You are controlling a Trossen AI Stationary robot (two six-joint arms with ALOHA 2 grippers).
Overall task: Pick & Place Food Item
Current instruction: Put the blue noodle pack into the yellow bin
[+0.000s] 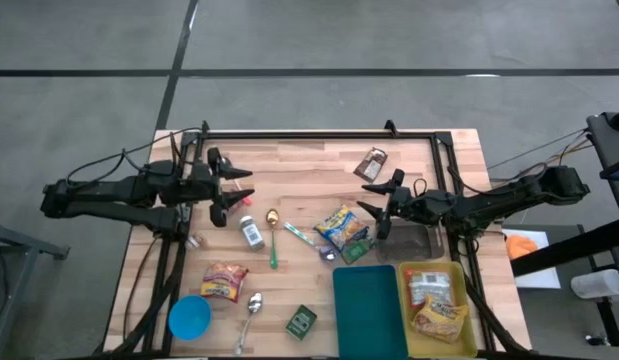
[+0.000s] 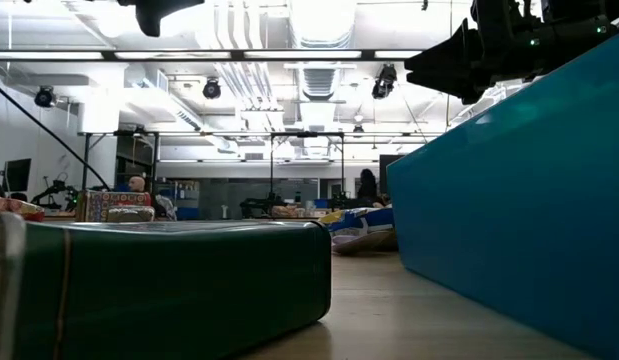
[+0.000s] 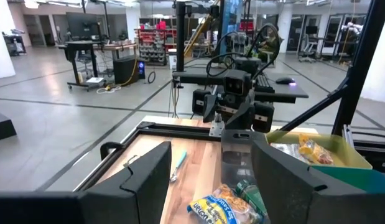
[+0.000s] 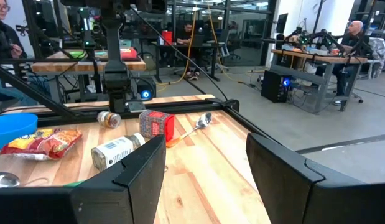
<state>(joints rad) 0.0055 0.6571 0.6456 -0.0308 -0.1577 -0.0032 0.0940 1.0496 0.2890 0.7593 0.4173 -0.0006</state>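
Snack bag [image 1: 341, 226] lying flat on the table [image 1: 309, 165], just off the right gripper [image 1: 372, 201] tips, not touched; right gripper hovering with fingers apart, nothing between; left gripper [image 1: 237, 188] across the table, fingers apart too, holding nothing; small bottle [image 1: 252, 234] lying just past its tips; yellow bin [image 1: 467, 320] with packets on the near side of the right gripper.

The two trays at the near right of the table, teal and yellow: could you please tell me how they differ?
The teal tray looks bare inside, while the yellow tray holds snack packets. The teal tray is about as large as the yellow one. The teal one lies nearer the table's middle, the yellow at its right edge. Both are rectangular and sit side by side.
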